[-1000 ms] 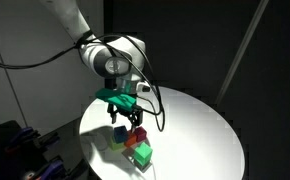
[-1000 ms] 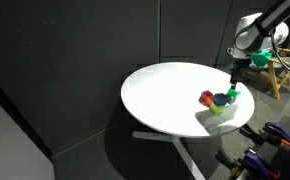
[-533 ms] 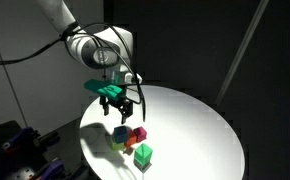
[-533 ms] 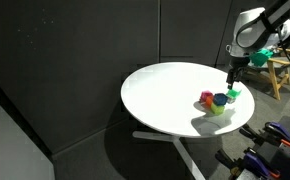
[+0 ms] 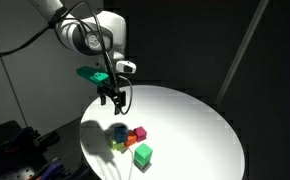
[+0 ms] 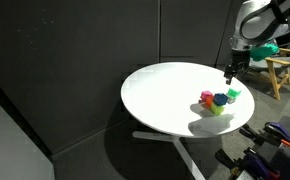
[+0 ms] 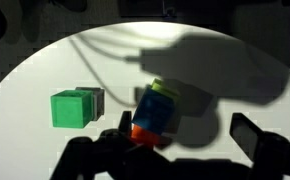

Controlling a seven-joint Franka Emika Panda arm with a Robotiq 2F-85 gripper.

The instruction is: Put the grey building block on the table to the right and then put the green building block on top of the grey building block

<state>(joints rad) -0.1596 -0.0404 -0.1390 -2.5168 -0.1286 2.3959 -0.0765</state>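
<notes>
The green building block (image 7: pixel 73 108) sits above the white table (image 7: pixel 45 70) at the left of the wrist view. A small grey building block (image 7: pixel 96 100), dark in shadow, is underneath it. My gripper (image 7: pixel 180 145) is open and holds nothing. It hangs well above the table, over a tilted stack of a yellow-green, a blue (image 7: pixel 157 108) and an orange block. In both exterior views the gripper (image 5: pixel 117 100) (image 6: pixel 229 72) is high above the cluster. The green building block (image 5: pixel 142 155) (image 6: pixel 232 93) sits at the edge of that cluster. I can make out the grey one there.
An orange block (image 5: pixel 139 133), a yellow-green block (image 5: pixel 119 140) and a magenta block (image 6: pixel 206 98) crowd together near the round table's rim (image 5: pixel 95 150). The wide white tabletop (image 6: pixel 165 90) stretches away from them. Dark walls surround the table, and equipment stands on the floor nearby.
The gripper has lifted up and away from the blocks, staying open. The blocks have not moved.
</notes>
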